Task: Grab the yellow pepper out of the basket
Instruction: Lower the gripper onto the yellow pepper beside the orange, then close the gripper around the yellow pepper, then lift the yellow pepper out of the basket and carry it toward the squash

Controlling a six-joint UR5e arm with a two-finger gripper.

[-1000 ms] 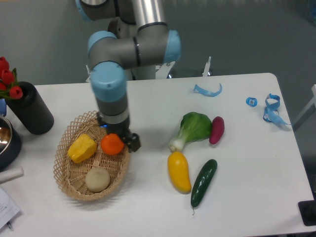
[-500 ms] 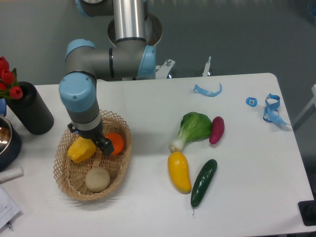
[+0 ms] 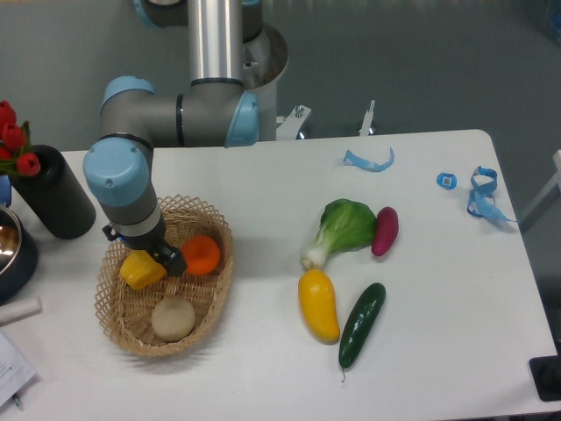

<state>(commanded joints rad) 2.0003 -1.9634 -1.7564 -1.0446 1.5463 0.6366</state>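
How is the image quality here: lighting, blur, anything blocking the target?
Fixed camera view: even, soft lighting, faint shadows, no glare on the table; overall slightly soft. The arm covers the top of the yellow pepper in the basket, but the tool's fingers are visible.

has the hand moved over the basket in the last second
Yes. The hand went left across the basket, from above the orange to the yellow pepper.

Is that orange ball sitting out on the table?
No, the orange lies inside the basket, next to the yellow pepper.
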